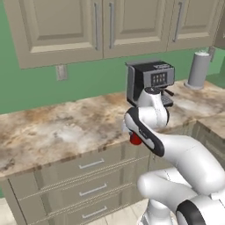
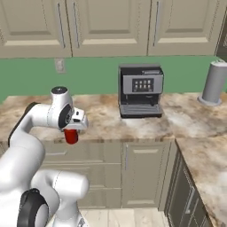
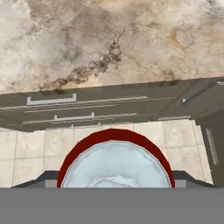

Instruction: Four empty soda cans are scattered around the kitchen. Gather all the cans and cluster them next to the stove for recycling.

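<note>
Silver-topped and red-walled, a soda can (image 3: 114,164) sits upright between the fingers of the gripper (image 2: 72,131), which clasp it from above, its long axis vertical and its top turned toward the hand camera. It hangs in the air just off the front edge of the marbled counter (image 1: 57,132), above the drawers (image 1: 90,178), left of the coffee machine (image 2: 140,91).

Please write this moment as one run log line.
gripper: shut on soda can | can: lifted, in front of counter edge | stove: unseen
</note>
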You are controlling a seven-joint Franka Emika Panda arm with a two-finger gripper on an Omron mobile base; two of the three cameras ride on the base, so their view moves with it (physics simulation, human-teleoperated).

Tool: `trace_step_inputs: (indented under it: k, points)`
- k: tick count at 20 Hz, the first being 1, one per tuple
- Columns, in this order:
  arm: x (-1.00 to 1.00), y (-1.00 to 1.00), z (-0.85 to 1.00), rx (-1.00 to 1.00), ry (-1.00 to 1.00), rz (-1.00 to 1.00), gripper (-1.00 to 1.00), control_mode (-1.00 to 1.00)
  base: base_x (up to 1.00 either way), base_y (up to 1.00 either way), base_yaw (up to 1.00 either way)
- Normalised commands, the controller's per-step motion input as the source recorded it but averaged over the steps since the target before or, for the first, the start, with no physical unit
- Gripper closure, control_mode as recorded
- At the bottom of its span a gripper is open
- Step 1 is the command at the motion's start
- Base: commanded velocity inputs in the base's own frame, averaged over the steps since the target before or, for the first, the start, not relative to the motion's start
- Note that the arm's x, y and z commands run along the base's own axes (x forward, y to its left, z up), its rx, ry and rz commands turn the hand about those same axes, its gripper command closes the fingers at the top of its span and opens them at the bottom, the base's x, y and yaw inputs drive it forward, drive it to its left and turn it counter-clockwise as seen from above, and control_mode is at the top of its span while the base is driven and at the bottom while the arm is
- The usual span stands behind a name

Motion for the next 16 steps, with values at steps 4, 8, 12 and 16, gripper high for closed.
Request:
trace_step_inputs:
  k: [4,8,12,16]
  points:
    - [0.00,0.00,0.00,0.00,0.00,0.00,1.00,1.00,-0.32,0.63,0.21]
    - [0.00,0.00,0.00,0.00,0.00,0.00,1.00,1.00,-0.22,0.56,0.42]
    - [0.00,0.00,0.00,0.00,0.00,0.00,1.00,1.00,-0.19,0.52,0.43]
    - [0.00,0.00,0.00,0.00,0.00,0.00,1.00,1.00,-0.12,0.48,0.45]
